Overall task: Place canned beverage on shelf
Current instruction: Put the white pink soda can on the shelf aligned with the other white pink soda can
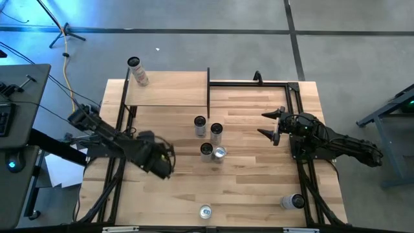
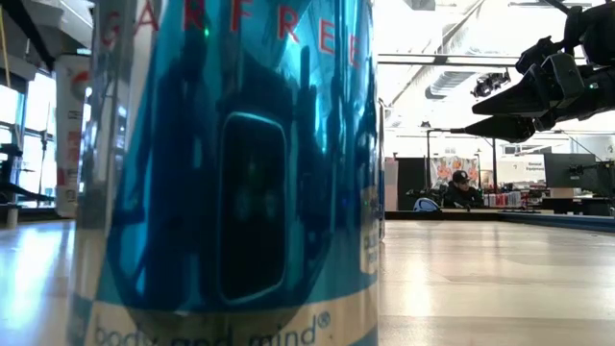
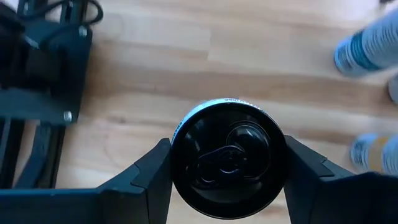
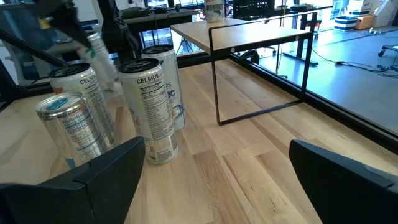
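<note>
left claw [image 1: 162,159] pinching a can [image 3: 228,158] above the table [image 1: 259,188], well short of the shelf [image 1: 171,89], where one can [image 1: 136,70] already stands. right claw [image 1: 272,125] spread, waiting by the cluster.

Two black jointed arms [image 1: 110,139], cabled; matte black wedge fingers [image 4: 99,177].

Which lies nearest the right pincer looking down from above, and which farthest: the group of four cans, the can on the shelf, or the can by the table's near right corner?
From the right pincer:
1. Group of four cans, mid-table.
2. Can by the near right corner.
3. Can on the shelf, far left.
</note>
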Controlling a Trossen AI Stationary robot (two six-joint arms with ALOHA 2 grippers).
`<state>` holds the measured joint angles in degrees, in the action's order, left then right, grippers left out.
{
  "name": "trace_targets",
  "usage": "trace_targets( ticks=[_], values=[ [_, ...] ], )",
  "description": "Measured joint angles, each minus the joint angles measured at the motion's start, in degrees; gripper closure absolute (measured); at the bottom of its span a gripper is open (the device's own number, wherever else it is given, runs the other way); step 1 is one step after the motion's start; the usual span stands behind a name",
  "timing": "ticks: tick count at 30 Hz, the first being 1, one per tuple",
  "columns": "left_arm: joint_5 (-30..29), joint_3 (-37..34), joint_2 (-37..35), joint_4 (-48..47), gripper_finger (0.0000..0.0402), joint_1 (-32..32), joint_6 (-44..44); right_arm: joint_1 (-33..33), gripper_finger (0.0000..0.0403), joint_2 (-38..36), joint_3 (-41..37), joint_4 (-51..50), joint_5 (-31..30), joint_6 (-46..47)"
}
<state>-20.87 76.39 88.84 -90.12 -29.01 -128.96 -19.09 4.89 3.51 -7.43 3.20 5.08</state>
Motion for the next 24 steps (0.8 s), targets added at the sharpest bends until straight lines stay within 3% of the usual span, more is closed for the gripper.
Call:
trace_targets(
  ticks=[12, 24],
  values=[
    [-4.39, -10.01, -10.94, 0.34, 0.0194, 11.30, 11.73, 0.00, 0.0016, 0.00, 0.00, -0.01, 0.00, 0.02],
    [-5.71, -19.22, -16.17, 4.73, 0.0195, 16.10, 16.68, -0.01, 0.0016, 0.00, 0.00, 0.00, 0.00, 0.02]
  ],
)
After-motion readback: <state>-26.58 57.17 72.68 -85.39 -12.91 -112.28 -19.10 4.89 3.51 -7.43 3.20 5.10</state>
